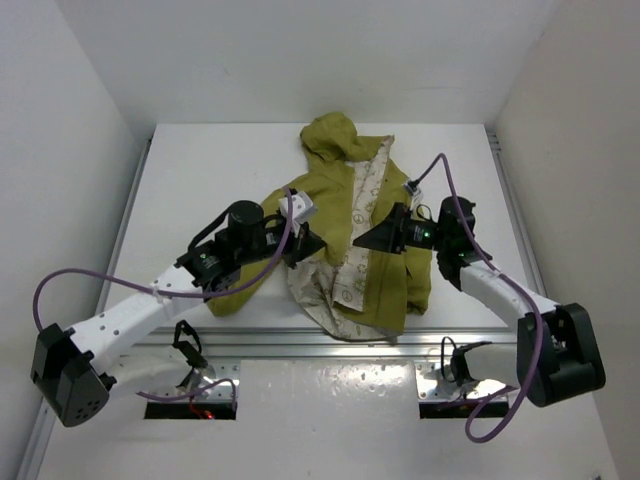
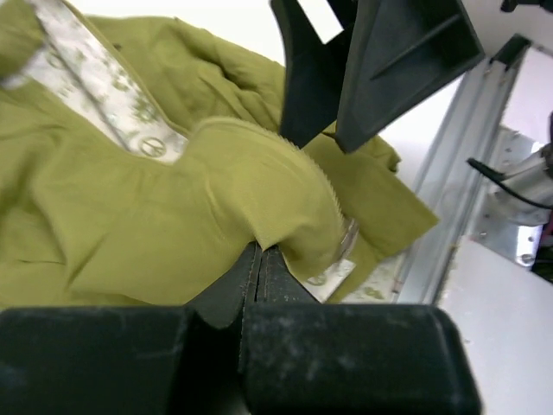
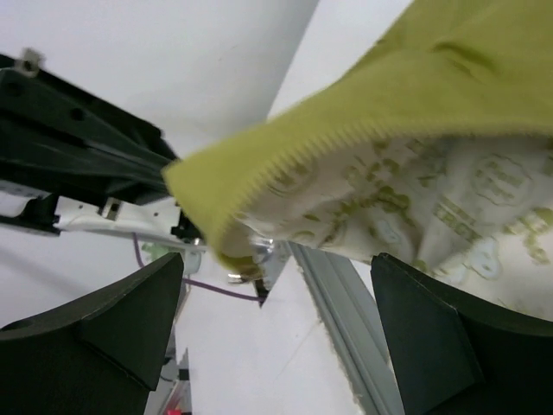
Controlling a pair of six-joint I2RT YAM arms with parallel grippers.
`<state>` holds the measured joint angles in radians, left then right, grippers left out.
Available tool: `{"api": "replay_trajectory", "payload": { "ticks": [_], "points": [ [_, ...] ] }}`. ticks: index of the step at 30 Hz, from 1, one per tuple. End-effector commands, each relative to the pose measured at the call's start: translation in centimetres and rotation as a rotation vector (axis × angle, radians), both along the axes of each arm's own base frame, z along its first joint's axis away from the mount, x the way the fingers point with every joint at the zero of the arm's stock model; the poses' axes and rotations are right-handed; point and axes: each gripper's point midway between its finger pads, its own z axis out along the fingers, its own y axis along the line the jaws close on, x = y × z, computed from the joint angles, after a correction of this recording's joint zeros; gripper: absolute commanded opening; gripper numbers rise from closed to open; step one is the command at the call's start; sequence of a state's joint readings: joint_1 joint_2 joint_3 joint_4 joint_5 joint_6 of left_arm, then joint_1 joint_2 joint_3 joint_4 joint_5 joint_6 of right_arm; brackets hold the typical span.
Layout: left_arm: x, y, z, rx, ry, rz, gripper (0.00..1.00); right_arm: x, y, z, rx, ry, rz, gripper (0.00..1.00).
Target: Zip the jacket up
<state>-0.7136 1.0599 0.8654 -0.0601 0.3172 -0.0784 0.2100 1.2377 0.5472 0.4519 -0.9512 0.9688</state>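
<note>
The olive-green jacket [image 1: 388, 275] lies open on the white table, hood at the far end, cream printed lining [image 1: 352, 235] showing down its middle. My left gripper [image 1: 308, 246] is shut on a fold of the jacket's front edge; in the left wrist view the closed fingertips [image 2: 257, 252] pinch the green flap [image 2: 259, 186] with zipper teeth along its rim. My right gripper [image 1: 368, 238] is open just opposite. In the right wrist view its gripper [image 3: 276, 264] is spread wide below the lifted toothed edge [image 3: 285, 156], not touching it. A small shiny metal piece [image 3: 262, 253] hangs at that edge.
An aluminium rail [image 1: 330, 345] runs along the table's near edge, also in the left wrist view [image 2: 449, 173]. White walls enclose the table on the left, right and back. Purple cables loop from both arms. The right gripper's fingers [image 2: 389, 60] hang close beside the left gripper.
</note>
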Motion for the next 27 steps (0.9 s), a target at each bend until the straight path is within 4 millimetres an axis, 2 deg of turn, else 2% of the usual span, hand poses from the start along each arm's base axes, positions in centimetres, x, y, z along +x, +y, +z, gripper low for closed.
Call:
{"api": "replay_trajectory", "payload": {
  "ticks": [1, 3, 4, 8, 14, 18, 27],
  "points": [
    [-0.5, -1.2, 2.1, -0.104, 0.078, -0.022, 0.0, 0.2, 1.4, 3.4, 0.07, -0.14, 0.043, 0.9],
    [-0.8, -1.4, 2.3, -0.118, 0.082, -0.045, 0.0, 0.6, 2.0, 4.0, 0.083, -0.156, 0.057, 0.87],
    [-0.7, -1.6, 1.9, -0.115, 0.103, -0.041, 0.0, 0.7, 2.1, 4.4, 0.094, -0.155, 0.062, 0.83],
    [-0.3, -1.4, 1.8, -0.115, 0.12, -0.032, 0.0, 0.1, 3.1, 5.6, 0.115, -0.172, 0.115, 0.77],
    [-0.6, -1.3, 2.0, -0.129, 0.105, -0.043, 0.0, -0.7, 3.7, 4.1, 0.105, -0.122, 0.138, 0.77],
    [0.0, -1.0, 2.0, -0.125, 0.099, -0.007, 0.0, -1.6, 4.0, 4.3, 0.111, -0.119, 0.159, 0.77],
    [0.6, -0.9, 4.4, -0.195, 0.071, 0.022, 0.0, -2.2, 4.2, 2.4, 0.088, -0.075, 0.161, 0.75]
  ]
}}
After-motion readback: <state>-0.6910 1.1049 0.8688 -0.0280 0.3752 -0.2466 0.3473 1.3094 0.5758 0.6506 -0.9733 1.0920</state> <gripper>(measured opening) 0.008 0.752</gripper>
